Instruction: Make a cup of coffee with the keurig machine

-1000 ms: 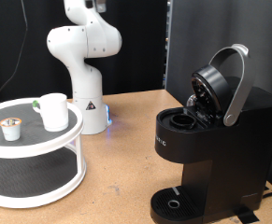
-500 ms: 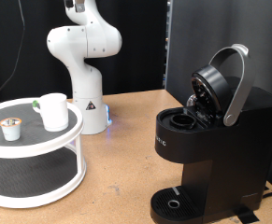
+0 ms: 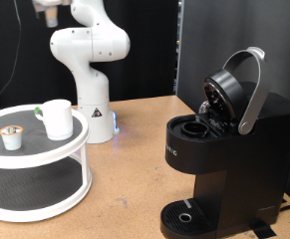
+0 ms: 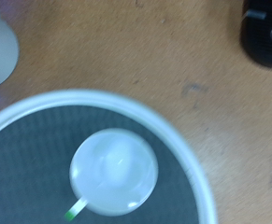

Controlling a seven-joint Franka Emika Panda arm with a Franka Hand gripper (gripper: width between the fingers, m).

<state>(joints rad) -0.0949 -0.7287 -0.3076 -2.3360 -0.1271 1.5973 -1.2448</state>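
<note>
Gripper [image 3: 48, 8] high at the exterior view's top left, barely in frame above the white two-tier stand [image 3: 45, 149]; fingers too cropped to tell apart from together. Cup [image 3: 56, 119] upright on the stand's top tier near a small pod [image 3: 13, 136], seemingly straight below the wrist camera. Keurig machine [image 3: 229, 139] on the table [image 3: 135, 179] at the right, lid raised.
</note>
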